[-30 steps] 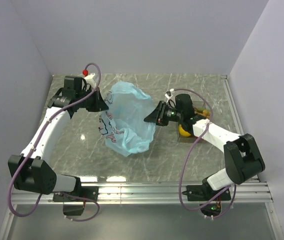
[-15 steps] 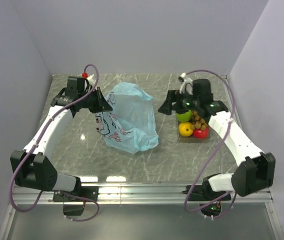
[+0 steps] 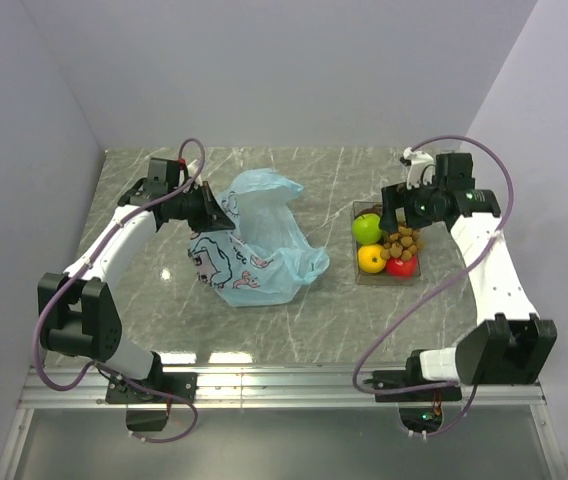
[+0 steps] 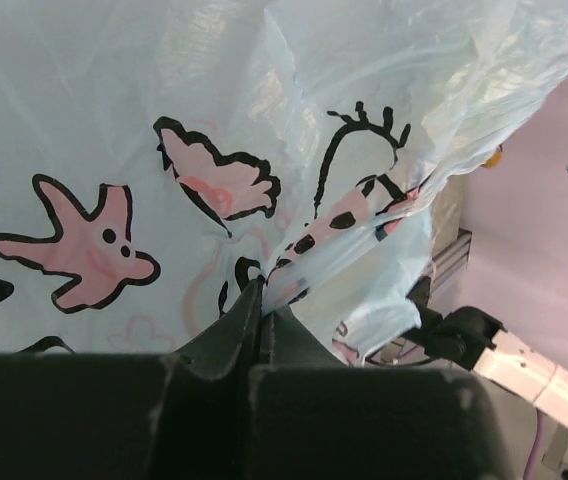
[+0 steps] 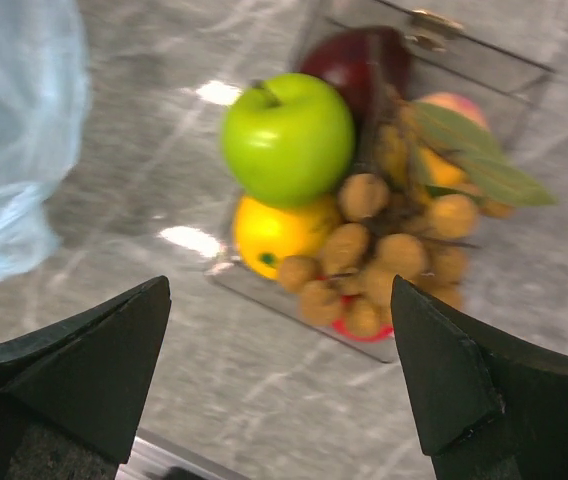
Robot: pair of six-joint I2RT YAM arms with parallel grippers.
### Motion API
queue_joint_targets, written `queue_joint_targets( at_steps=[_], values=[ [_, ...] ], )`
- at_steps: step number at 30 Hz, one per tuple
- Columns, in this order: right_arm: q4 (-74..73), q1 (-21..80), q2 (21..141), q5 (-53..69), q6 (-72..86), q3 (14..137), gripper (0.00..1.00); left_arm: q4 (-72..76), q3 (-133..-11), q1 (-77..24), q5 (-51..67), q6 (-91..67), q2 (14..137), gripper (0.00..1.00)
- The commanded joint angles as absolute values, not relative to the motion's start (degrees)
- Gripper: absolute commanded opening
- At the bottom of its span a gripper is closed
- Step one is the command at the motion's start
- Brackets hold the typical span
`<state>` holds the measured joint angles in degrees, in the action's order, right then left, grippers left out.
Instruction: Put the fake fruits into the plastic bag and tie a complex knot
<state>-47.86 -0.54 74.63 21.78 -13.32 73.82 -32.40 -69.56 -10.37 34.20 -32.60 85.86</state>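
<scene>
The right gripper (image 5: 279, 370) has let go of the plastic bag (image 3: 254, 245) and swung over the clear tray (image 3: 416, 270) near the table's right edge. Its jaws are spread wide and empty above the green apple (image 5: 287, 138), yellow-orange fruit (image 5: 272, 236), red fruit (image 3: 400, 266) and brown bunch (image 5: 384, 260). The left gripper (image 4: 261, 318) stays pinched on the bag's rim, left of the table's middle. The bag has slumped on its freed side. Picking looks about to begin, and nothing is bagged yet.
</scene>
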Motion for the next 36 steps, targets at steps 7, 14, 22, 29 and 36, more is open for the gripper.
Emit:
queue_joint_targets(
  at_steps=[7,14,22,29,36],
  values=[
    [-56.86,-2.99,87.71,17.4,-27.06,90.87,0.89,-31.81,-69.43,-10.28,42.54,-25.76,86.75,0.0],
    [-57.41,2.45,92.37,18.91,-28.83,94.22,0.9,-31.99,-70.57,-10.2,43.68,-25.14,88.24,0.0],
    [-53.35,10.01,96.68,9.87,-26.98,91.5,0.92,-33.31,-71.02,-9.93,42.89,-24.26,88.51,0.0],
    [-53.35,13.27,100.54,6.15,-24.61,91.23,0.94,-33.31,-70.84,-9.93,42.1,-24.34,88.33,0.0],
    [-53.52,13.36,103.27,6.85,-23.56,90.0,0.94,-33.31,-71.1,-9.93,41.92,-24.26,89.03,0.0]
  ],
)
